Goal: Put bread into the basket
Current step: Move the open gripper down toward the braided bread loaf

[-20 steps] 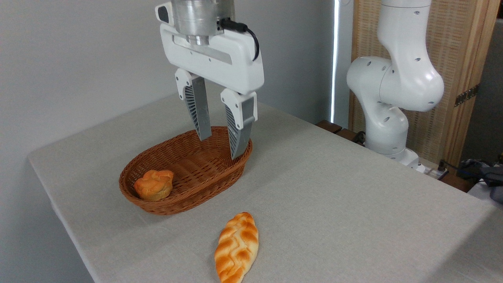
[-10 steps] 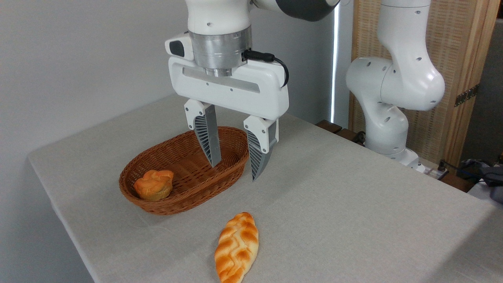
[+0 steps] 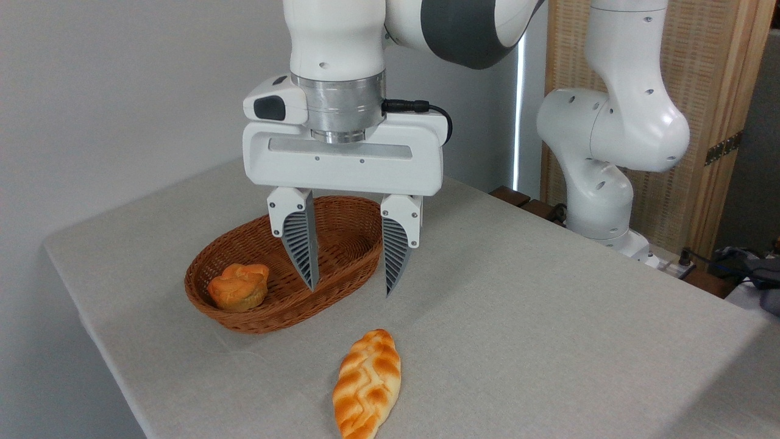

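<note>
The bread, a glossy golden braided loaf, lies on the grey tablecloth near the front edge, apart from everything. The reddish-brown wicker basket sits behind it to the left. My gripper hangs open and empty above the basket's right end, fingertips pointing down, well above and behind the bread. Its left finger shows in front of the basket's inside, its right finger in front of the cloth beside the rim.
A small round orange bun rests inside the basket at its left end. The table's left edge is close to the basket. The arm's white base stands at the back right, with a wooden screen behind it.
The gripper has come down and forward from above the basket's far end toward the bread, turning to face the camera squarely. It stayed open. Bread, bun and basket have not moved.
</note>
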